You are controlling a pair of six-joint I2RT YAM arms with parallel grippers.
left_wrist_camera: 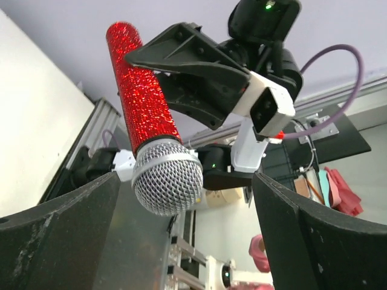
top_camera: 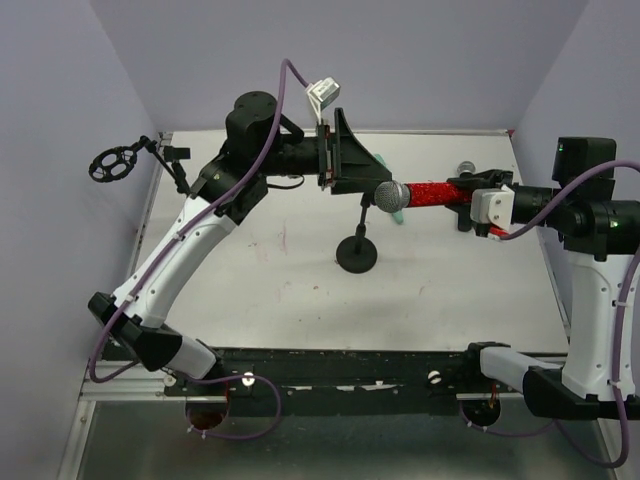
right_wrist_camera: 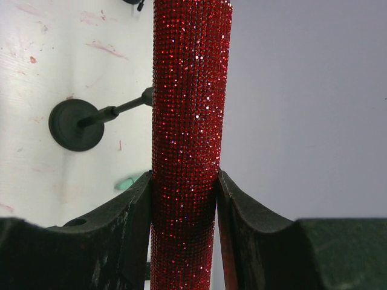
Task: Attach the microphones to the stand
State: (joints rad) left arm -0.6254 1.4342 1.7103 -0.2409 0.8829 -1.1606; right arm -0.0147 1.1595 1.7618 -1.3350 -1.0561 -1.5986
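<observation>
One microphone, the red microphone [top_camera: 430, 193], was held level above the middle of the counter [top_camera: 300, 290], its glittered barrel clamped by the right jaws toward the tail, while its silver mesh head [top_camera: 391, 194] was pointed at the left jaws, which were spread wide apart just beside it and holding nothing. The stand [top_camera: 357, 258] was set on its round base near the counter's centre, its stem leaning up toward that head; its clip was hidden from above, so contact could not be judged. A mint-green object [top_camera: 398, 214] was partly seen lying on the counter just beyond the stand. Several failures were judged possible from there. Because the grip was taken far from the heavy head, the barrel might be pivoted or slid in the right jaws once it was pressed against the clip. The stand looked light and narrow-based, so it could be tipped or shoved aside by a push that was not lined up with the clip. If a handover was intended, the microphone could be dropped onto the stand and the green object, should the right jaws be released before the left jaws were closed.
</observation>
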